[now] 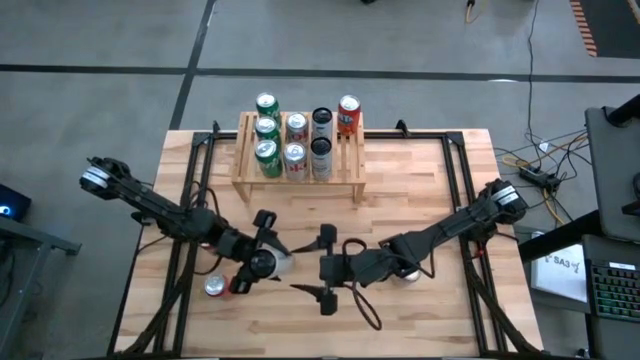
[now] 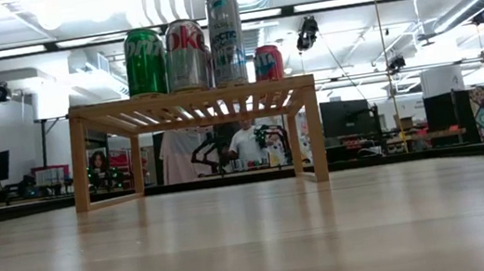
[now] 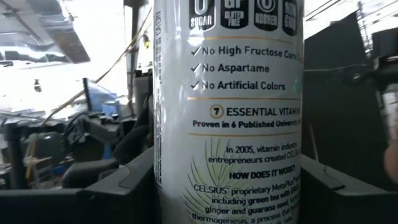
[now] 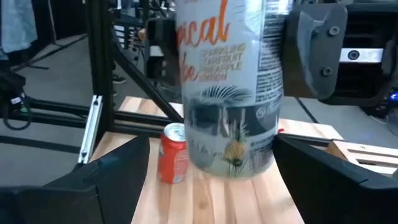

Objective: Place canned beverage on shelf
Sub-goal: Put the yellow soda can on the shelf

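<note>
1. Your left gripper (image 1: 268, 262) has a white Celsius can (image 3: 227, 112) between its fingers, partly spread to the can's width. It's high over the near middle of the surface (image 1: 420, 200), well short of the shelf (image 1: 299, 182).

2. Your right gripper (image 1: 325, 270) sits just beside it, facing the same can (image 4: 229, 93). Its fingers are spread wide with nothing between them. Looks like a handover, or it's just parked close. If it shuts off-centre while the left lets go, the can could tip or drop.

3. From above, the can looks tilted rather than upright in the left fingers, so you'd need to straighten it before it goes down on the slats. Set it down crooked and I'd bet it falls over.

4. The shelf already carries eight cans: green ones (image 1: 266, 130) on its left, silver and dark ones in the middle, a red one (image 1: 348, 115) at the back right. Free room seems to be at the front right. Come in too far left and you'll knock a standing can, and they're touching, so one bump could take down a row.

5. There's a small red can (image 1: 214, 288) standing just beside the left gripper on the surface, and another can (image 1: 407, 270) under the right arm. Swing either arm low and you could clip them
</note>
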`<state>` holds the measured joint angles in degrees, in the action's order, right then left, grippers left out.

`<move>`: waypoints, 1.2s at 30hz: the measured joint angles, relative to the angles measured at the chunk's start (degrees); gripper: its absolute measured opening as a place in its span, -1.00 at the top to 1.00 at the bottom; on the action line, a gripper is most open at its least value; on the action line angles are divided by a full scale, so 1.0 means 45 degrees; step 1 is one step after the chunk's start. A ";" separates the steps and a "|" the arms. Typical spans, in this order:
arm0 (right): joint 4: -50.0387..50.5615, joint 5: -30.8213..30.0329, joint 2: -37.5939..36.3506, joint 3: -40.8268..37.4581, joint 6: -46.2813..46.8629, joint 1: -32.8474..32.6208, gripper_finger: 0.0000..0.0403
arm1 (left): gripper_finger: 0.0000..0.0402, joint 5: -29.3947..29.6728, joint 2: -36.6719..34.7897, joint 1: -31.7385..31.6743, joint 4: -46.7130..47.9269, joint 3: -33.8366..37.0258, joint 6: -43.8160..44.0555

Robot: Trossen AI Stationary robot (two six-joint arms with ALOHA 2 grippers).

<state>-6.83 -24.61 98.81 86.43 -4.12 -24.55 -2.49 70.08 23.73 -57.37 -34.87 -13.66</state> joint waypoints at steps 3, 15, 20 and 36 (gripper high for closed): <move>-0.0140 0.0003 0.0069 -0.0002 -0.0044 0.0139 -0.62 | -0.12 0.0103 0.0151 0.0004 0.0008 -0.0084 -0.0067; -0.0937 0.0350 0.0482 -0.0010 -0.0739 0.0357 -0.62 | -0.12 0.0252 0.0857 -0.0010 0.0000 -0.0831 -0.0242; -0.1137 0.0352 0.0489 -0.0010 -0.0748 0.0382 -0.62 | -0.12 0.0444 0.0876 -0.0024 -0.0012 -0.0806 -0.0246; -0.1152 0.0344 0.0515 -0.0012 -0.0731 0.0440 -0.13 | -0.44 0.0606 0.0871 -0.0015 0.0435 -0.0787 -0.0054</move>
<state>-12.02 -23.06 101.13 86.38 -7.41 -22.57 0.24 74.00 23.66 -55.42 -38.41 -13.90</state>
